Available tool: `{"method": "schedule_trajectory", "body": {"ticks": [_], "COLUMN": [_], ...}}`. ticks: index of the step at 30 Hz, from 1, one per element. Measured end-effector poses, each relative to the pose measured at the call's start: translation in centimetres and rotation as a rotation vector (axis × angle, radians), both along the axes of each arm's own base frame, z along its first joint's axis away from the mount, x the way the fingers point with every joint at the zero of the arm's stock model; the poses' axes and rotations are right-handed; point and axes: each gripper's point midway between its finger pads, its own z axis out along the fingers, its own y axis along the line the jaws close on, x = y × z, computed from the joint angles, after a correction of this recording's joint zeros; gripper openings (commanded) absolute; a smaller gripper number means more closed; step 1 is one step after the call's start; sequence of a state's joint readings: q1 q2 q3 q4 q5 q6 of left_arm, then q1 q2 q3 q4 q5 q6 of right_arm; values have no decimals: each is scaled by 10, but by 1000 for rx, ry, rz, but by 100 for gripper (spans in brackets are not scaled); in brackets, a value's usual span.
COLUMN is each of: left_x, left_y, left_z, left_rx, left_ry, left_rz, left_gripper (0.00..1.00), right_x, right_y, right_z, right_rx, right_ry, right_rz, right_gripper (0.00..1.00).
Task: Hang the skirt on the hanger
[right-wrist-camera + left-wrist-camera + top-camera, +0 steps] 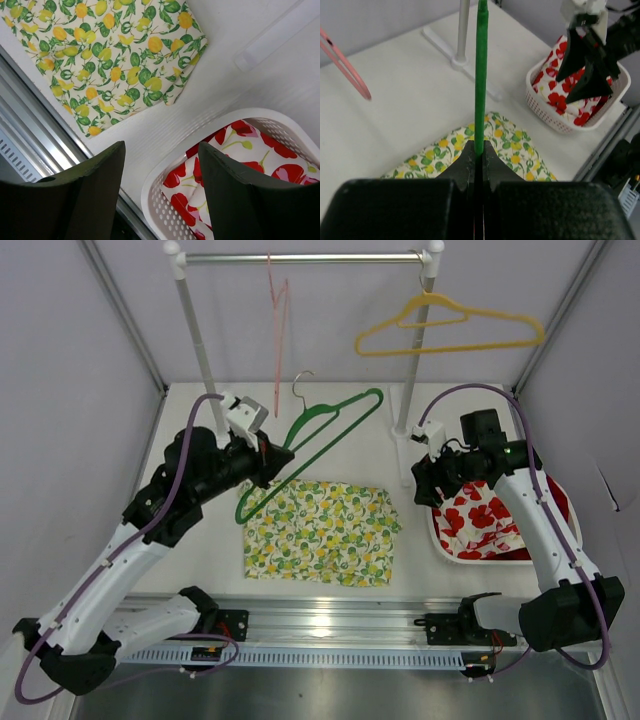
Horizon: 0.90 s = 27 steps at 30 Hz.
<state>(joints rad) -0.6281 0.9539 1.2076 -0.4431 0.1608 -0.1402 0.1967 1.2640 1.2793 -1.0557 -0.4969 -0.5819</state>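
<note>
A lemon-print skirt [318, 532] lies flat on the white table in front of the arms; it also shows in the left wrist view [505, 145] and the right wrist view [107, 55]. My left gripper [268, 462] is shut on the left shoulder of a green hanger [320, 445] and holds it tilted over the skirt's far left corner. In the left wrist view the green hanger [481, 75] runs straight out from between the closed jaws [480, 150]. My right gripper [432, 485] is open and empty above the left rim of a white basket [165, 170].
The white basket [440, 532] at the right holds a red-flower cloth [485, 520]. A clothes rail [300, 257] at the back carries a yellow hanger [450, 325] and a pink hanger [277, 330]. Its posts [410, 390] stand on the table behind the skirt.
</note>
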Motion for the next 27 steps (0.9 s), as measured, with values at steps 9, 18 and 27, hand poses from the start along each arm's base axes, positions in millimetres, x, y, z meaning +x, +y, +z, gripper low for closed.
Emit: {"method": "schedule_trajectory", "body": {"ticks": [9, 18, 27], "left_x": [-29, -83, -116], "left_y": [-4, -29, -22], "left_z": [-58, -172, -199], "left_rx": [39, 25, -22], "left_ry": [182, 594, 709], "left_rz": [-114, -347, -372], "left_gripper": [0, 0, 0], "right_x": [0, -37, -92], "right_y": [-3, 1, 22], "right_z": [-3, -16, -49], "right_rx": [-11, -79, -174], "right_ry": [13, 33, 91], "right_rz": [-4, 130, 345], "right_gripper": [66, 63, 64]}}
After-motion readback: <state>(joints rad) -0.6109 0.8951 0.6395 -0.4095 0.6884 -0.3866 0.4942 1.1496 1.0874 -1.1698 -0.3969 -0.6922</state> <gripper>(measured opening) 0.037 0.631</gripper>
